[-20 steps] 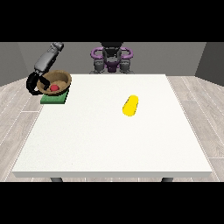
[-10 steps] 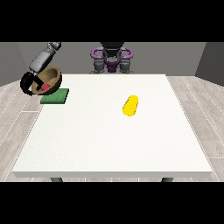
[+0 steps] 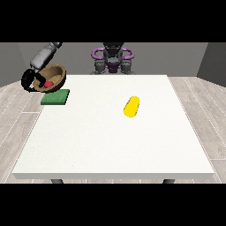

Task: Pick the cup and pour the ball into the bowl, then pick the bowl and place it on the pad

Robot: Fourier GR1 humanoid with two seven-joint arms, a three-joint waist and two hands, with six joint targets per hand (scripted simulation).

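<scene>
At the view's left, a black hand holds a brown wooden bowl in the air, its fingers curled round the bowl's left rim. The bowl is tilted, with its opening turned towards the camera, and a red ball lies inside it, just beside the hand. The bowl hangs above the far left corner of the white counter, partly out past the counter's left edge. A green pad lies flat on the counter, just below the bowl in the picture and apart from it. A yellow cup lies on its side on the counter to the right of the middle, well apart from the bowl, the pad and the hand. The other hand is not to be seen at the view's right.
</scene>
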